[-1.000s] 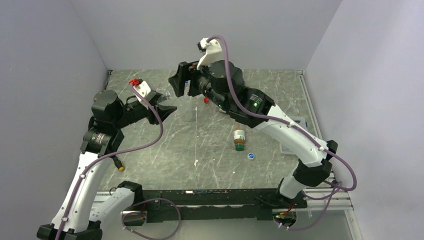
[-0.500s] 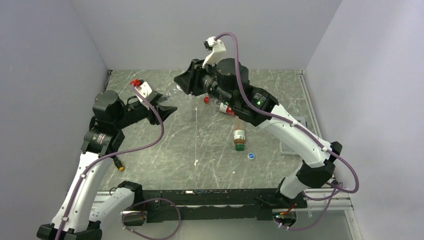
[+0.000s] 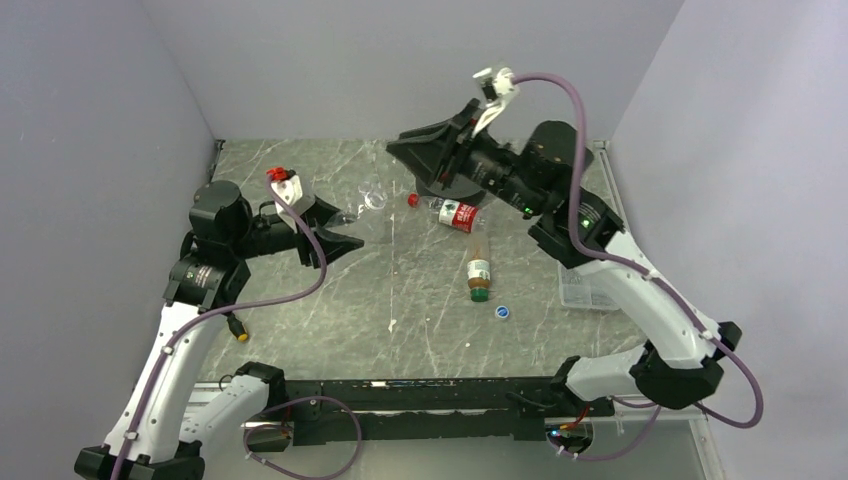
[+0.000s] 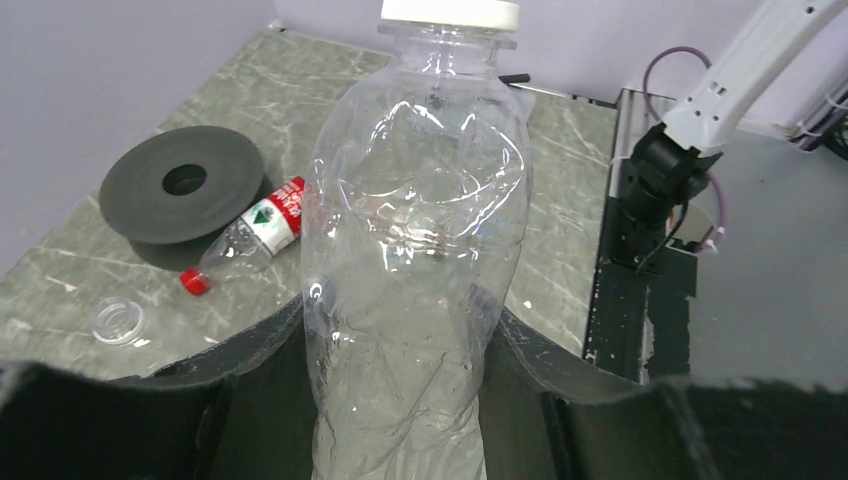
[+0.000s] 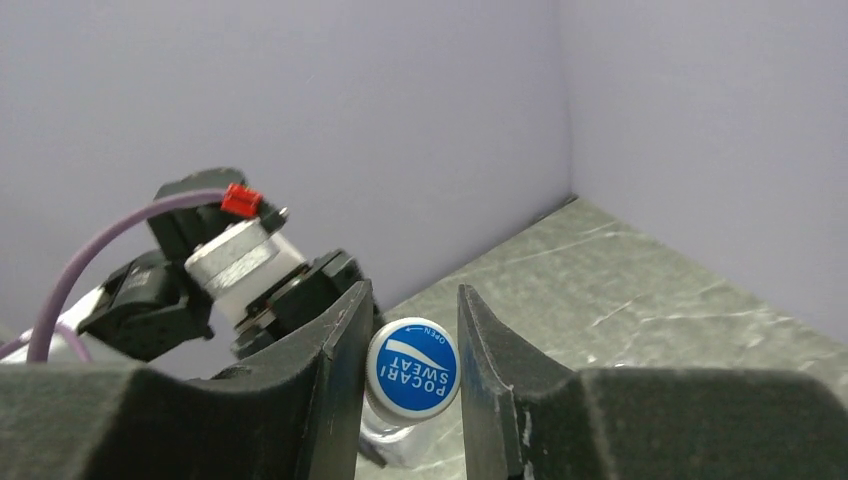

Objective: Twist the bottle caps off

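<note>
My left gripper [image 4: 400, 318] [image 3: 338, 238] is shut on the lower body of a plain clear bottle [image 4: 415, 230], which stands upright between its fingers. A white rim [image 4: 450, 12] tops the bottle, cut by the frame's edge. My right gripper [image 5: 415, 295] [image 3: 398, 148] is raised near the back wall, to the right of the left gripper. It is shut on a blue-and-white cap [image 5: 413, 368] with a bit of clear plastic under it. The red-label bottle [image 3: 452, 213] [image 4: 262, 222] and the amber bottle [image 3: 479, 272] lie capped on the table.
Another clear bottle [image 3: 372, 198] [image 4: 120, 322] lies open-mouthed near the red cap. A loose blue cap [image 3: 503, 311] lies by the amber bottle. A black disc with a hole [image 4: 180, 185] lies beyond the red-label bottle. A clear tray [image 3: 588, 292] sits at the right edge.
The right gripper went from open to shut, turned, and swung up and to the right, away from the left gripper, uncovering the red-label bottle. The left gripper shifted slightly nearer.
</note>
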Robot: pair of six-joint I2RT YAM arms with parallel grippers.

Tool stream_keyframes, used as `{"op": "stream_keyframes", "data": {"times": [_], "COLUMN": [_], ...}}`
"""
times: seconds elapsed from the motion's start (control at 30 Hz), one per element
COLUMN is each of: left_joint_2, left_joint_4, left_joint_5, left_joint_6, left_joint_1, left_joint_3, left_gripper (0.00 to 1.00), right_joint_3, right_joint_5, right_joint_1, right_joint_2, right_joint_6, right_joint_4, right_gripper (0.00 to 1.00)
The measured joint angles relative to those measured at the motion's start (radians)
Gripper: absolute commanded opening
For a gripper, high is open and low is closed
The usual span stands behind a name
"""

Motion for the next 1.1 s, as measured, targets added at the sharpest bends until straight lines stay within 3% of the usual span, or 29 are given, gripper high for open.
{"op": "stream_keyframes", "data": {"times": [0.2, 0.37, 0.57, 0.83, 1.1], "left_joint_2": [-0.031, -0.056, -0.058, -0.069, -0.079], "left_joint_4": [0.000, 0.008, 0.018, 0.023, 0.022], "left_joint_5": [0.056, 0.072, 0.072, 0.068, 0.066], "left_joint_6": [-0.002, -0.011, -0.026, -0.027, -0.029], "left_joint_1": [0.000, 0.000, 0.000, 0.000, 0.000], "left_joint_3": [-0.017, -0.042, -0.056, -0.061, -0.074], "left_gripper": [0.48, 0.48, 0.48, 0.48, 0.48], "right_joint_3": [-0.140, -0.491, -0.873, -1.011, -1.042], "right_joint_5": [0.222, 0.403, 0.445, 0.486, 0.601], "right_joint_1": [-0.010, -0.013, -0.014, 0.012, 0.123], "right_joint_2": [-0.100, -0.143, -0.109, -0.083, 0.127], "right_joint_6": [-0.039, -0.030, 0.047, 0.105, 0.124], "right_joint_4": [-0.003, -0.028, -0.083, 0.049, 0.146], "right_gripper": [0.08, 0.08, 0.06, 0.09, 0.10]}}
